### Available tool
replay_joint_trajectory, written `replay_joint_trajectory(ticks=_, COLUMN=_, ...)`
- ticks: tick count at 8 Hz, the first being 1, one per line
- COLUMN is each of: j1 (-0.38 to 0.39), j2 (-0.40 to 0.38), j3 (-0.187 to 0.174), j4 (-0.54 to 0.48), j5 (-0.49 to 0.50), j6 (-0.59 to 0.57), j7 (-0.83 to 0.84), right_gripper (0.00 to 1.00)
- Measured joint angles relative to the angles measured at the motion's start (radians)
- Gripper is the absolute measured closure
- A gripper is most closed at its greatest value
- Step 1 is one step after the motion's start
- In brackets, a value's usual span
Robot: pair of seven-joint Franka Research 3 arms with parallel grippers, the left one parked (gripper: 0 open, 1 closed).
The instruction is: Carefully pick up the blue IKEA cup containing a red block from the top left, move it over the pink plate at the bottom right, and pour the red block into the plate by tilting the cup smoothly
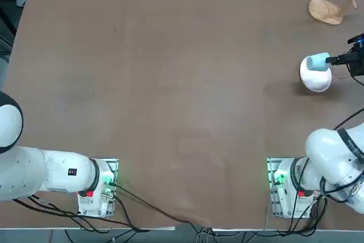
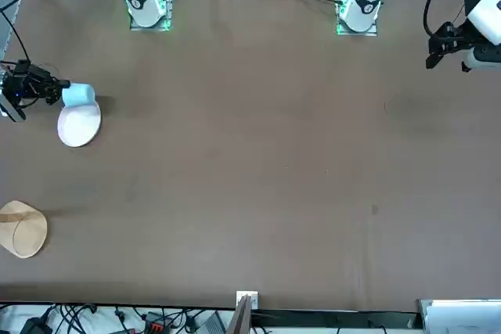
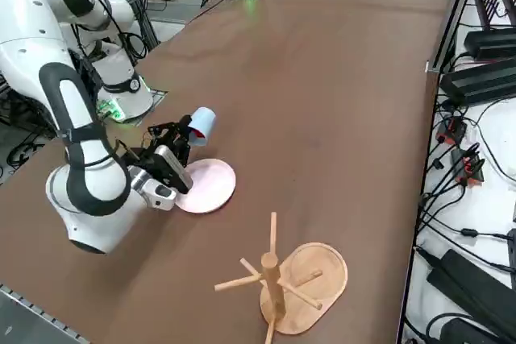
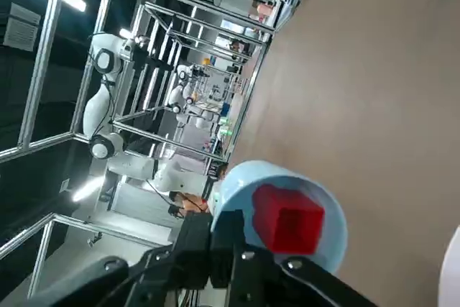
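Tilted Cup Meets Plate's Edge at Tableside

While the red block point(image 4: 289, 219) sits inside the tilted blue cup point(image 1: 318, 62), the right gripper point(image 1: 333, 61) clamps the cup's rim above the far part of the pink plate point(image 1: 316, 80). Bare brown tabletop point(image 1: 170, 95) stretches left of the plate; a wooden stand point(image 3: 302, 288) occupies the far right corner.

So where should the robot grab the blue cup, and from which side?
Probably by its wall, coming from the side: it's round with no handle, and its open top should stay free for the red block. The right gripper holds it, tipped, at the plate.
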Motion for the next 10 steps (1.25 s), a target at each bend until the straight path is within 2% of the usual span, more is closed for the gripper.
replay_joint_trajectory(ticks=6, j1=-0.027, j2=0.105, j3=0.0, j4=0.069, j5=0.0, j6=-0.069, j7=-0.066, right_gripper=0.98)
replay_joint_trajectory(ticks=10, j1=-0.038, j2=0.12, j3=0.001, j4=0.089, j5=0.0, j6=-0.081, j7=-0.075, right_gripper=0.98)
